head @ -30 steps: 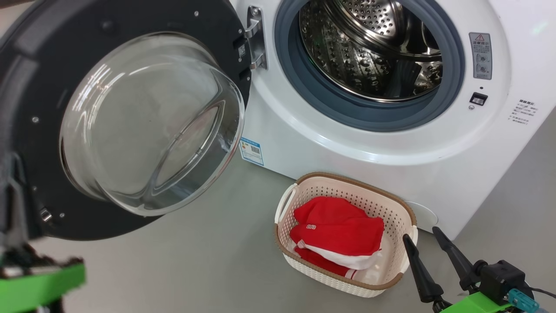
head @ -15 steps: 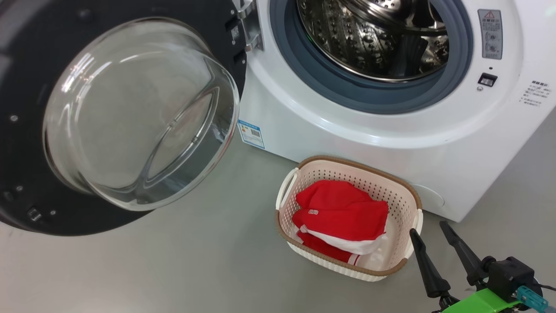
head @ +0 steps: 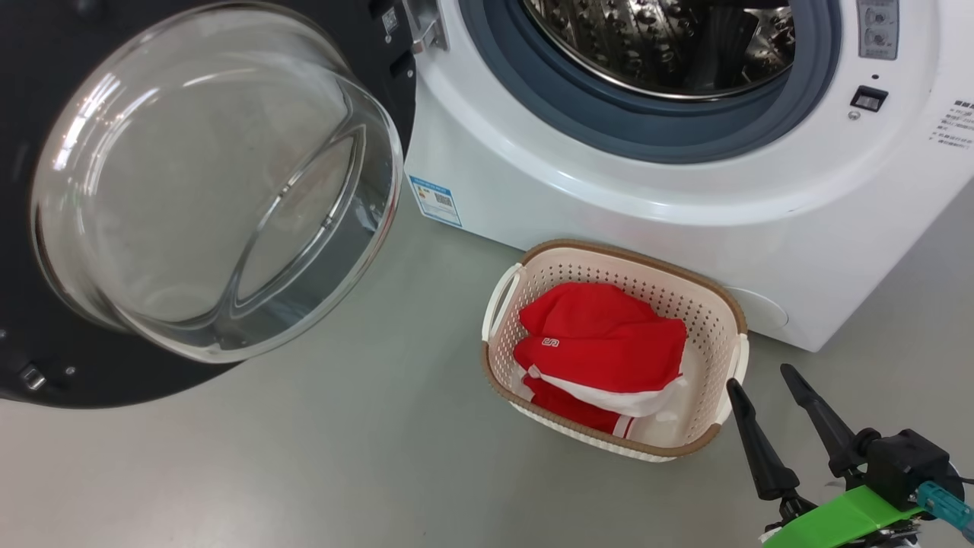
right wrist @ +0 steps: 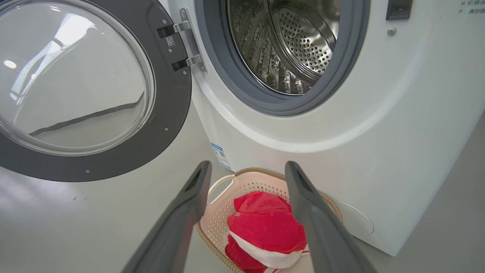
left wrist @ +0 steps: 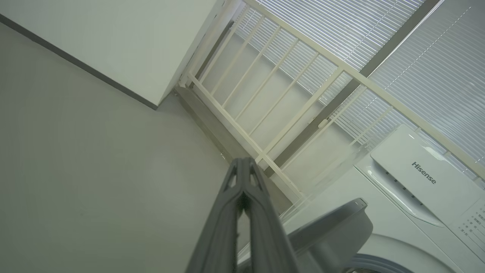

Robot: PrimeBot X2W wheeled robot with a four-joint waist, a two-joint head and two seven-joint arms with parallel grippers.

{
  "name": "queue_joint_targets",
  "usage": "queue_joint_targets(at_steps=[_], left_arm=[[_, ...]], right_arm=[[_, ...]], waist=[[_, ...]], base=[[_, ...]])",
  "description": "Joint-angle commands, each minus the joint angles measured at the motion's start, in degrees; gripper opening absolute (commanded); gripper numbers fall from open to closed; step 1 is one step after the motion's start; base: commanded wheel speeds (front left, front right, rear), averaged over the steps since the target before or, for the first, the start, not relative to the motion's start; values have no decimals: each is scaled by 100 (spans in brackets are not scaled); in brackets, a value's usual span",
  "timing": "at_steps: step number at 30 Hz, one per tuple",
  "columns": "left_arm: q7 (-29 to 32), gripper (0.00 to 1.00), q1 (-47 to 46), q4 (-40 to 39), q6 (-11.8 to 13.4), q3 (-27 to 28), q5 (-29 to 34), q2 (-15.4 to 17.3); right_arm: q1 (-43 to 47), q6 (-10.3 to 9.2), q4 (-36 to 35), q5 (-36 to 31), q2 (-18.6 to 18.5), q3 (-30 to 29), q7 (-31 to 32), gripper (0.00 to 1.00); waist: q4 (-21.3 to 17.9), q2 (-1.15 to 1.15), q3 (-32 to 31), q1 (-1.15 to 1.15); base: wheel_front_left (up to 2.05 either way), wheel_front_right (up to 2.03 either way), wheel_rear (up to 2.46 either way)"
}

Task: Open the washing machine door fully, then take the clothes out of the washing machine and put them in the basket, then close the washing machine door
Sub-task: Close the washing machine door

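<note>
The washing machine door (head: 190,183) stands swung wide to the left of the white washing machine (head: 609,198), its clear glass bowl bulging outward; the steel drum (head: 662,38) shows behind the grey gasket (head: 609,122); a blue sticker (head: 435,201) sits low on the machine's front; the basket (head: 647,259) rests on the grey floor (head: 380,457) just before the machine, the red clothes (head: 601,350) bundled inside; the right gripper (head: 759,376) hangs just beside the basket's right rim, fingers apart, holding nothing.
</note>
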Motion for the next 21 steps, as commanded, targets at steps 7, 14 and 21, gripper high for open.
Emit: queue_joint_targets(at_steps=[7,14,21], left_arm=[[1666,0,-265,599,-31,-161,-371,805],[2340,0,-240,710,3,-320,-471,859],[2811,0,-40,529,9,-365,-607,860]], right_arm=[[-198,37,-168,-31,-154,107,-36,100],[-232,37,-182,-31,-204,114,-36,100],[-251,37,-190,-33,-230,89,-36,100]], waist=[[54,0,227,0],[62,0,298,0],[65,0,320,0]], base=[[0,0,0],[0,0,0],[0,0,0]])
